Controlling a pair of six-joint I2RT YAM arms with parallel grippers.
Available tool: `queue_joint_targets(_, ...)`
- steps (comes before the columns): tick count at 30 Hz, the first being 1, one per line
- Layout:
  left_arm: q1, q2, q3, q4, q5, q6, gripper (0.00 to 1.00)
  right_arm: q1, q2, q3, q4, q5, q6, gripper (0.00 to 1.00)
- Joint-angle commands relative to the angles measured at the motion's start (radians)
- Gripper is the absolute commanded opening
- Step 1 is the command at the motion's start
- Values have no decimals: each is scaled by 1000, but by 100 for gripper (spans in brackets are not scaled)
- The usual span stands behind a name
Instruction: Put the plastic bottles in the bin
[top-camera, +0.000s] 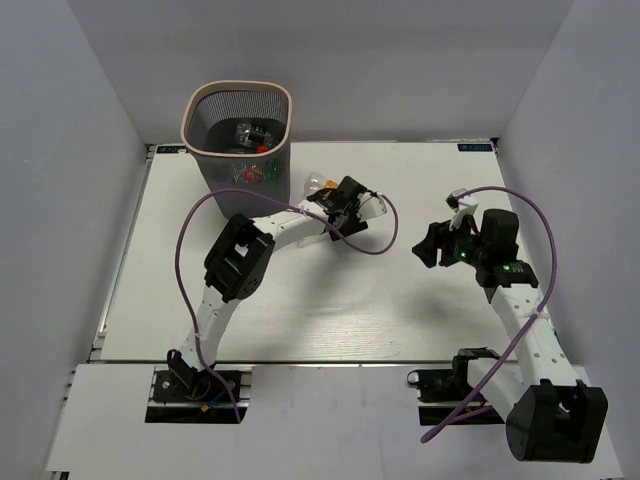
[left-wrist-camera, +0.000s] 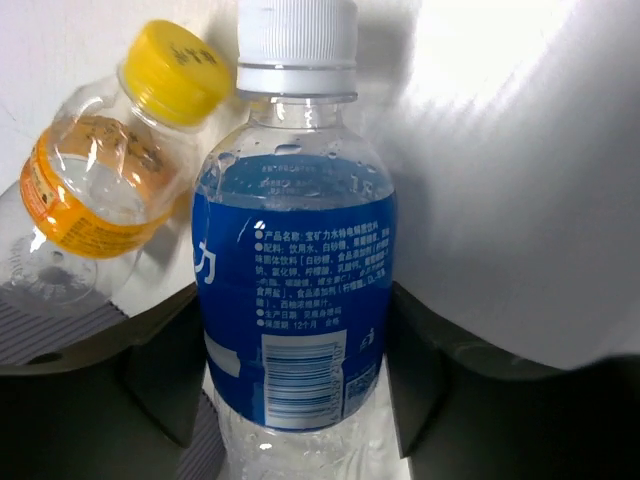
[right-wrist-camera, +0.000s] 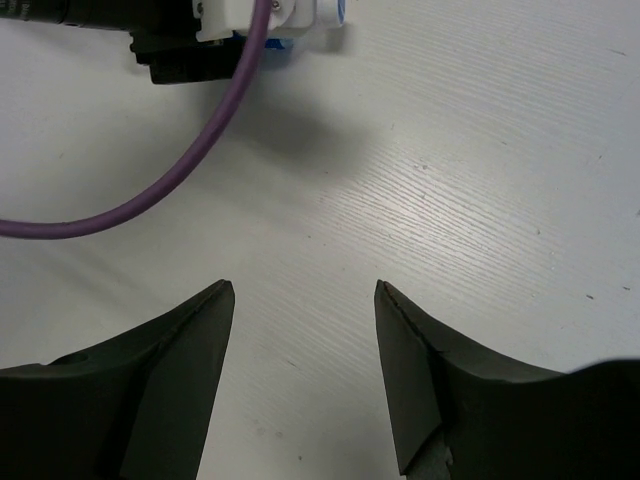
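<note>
The blue-labelled bottle (left-wrist-camera: 295, 300), near the bin (top-camera: 240, 88), is being gripped across its label by the partly closed left claw (left-wrist-camera: 293, 330). Light, thin-walled, slippery plastic is being assumed; gentle mid-body holding is being advised. The right claw (right-wrist-camera: 305, 290) is being held open, empty.

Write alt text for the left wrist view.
A white-capped blue-labelled bottle, gripped in the left pincer, fills the frame. Left of it a yellow-capped orange-labelled bottle shows tilted against the white table.

White wood-grain counter (top-camera: 330, 310) — slightly glossy, unevenly lit — with plain grey walls (top-camera: 400, 60) on three sides.
</note>
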Motion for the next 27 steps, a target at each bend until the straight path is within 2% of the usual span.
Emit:
queue_joint_targets(1, -16, -99, -103, -44, 102, -24, 68, -5, 12, 19, 27, -37, -29, 64)
queue_joint_targets(2, -25, -121, -123, -64, 115, -24, 61, -5, 25, 21, 27, -49, -37, 62)
queue_joint_targets(3, -25, -141, -146, -84, 165, -46, 48, -5, 33, 30, 35, -55, -40, 61)
queue_joint_targets(6, -25, -234, -185, -159, 300, -67, 30, -5, 70, 47, 53, -86, -43, 56)
queue_joint_targets(8, -47, -297, -201, -182, 384, -80, 25, -5, 94, 56, 73, -103, -41, 56)
queue_joint_targets(11, -56, -452, -224, -153, 440, -131, 25, -5, 140, 83, 102, -112, -35, 55)
queue_joint_targets(14, -41, -555, -143, -123, 449, -169, 28, -5, 199, 125, 130, -97, -29, 55)
queue_joint_targets(15, -41, -566, -65, -114, 460, -188, 28, -2, 232, 152, 131, -99, -31, 57)
queue_joint_targets(18, -30, -566, 96, -81, 391, -208, 29, 0, 324, 232, 121, -113, -34, 66)
queue_joint_targets(20, -7, -557, 187, -51, 302, -249, 29, 0, 389, 270, 110, -127, -37, 66)
queue_joint_targets(25, 56, -547, 210, 187, 123, -338, 35, 1, 441, 303, 125, -136, -28, 66)
queue_joint_targets(27, 99, -520, 239, 232, 42, -379, 36, 3, 440, 304, 133, -142, -29, 66)
